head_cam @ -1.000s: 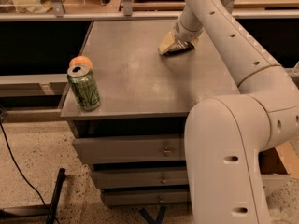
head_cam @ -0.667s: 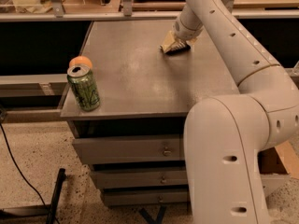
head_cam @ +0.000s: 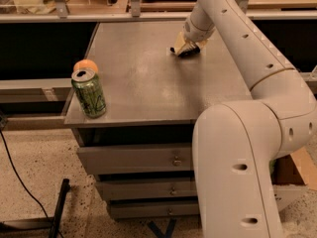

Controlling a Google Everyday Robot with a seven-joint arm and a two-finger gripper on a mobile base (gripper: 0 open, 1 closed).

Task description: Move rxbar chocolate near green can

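Camera view puts our pincer (head_cam: pixel 185 47) on the rxbar chocolate (head_cam: pixel 191 52) near the bench's (head_cam: pixel 148 88) far right edge; we cannot tell its grip. A weak hold could drop the bar short of the near-left-corner green can (head_cam: pixel 89 94).

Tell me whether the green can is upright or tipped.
Upright: the green can stands on its base, silver top up. The gripper is across the tabletop.

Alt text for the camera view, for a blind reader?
The robot's gripper is down on the far right of a grey cabinet top, over a small dark item, probably the rxbar chocolate. The green can stands at the near left corner, an orange just behind it.
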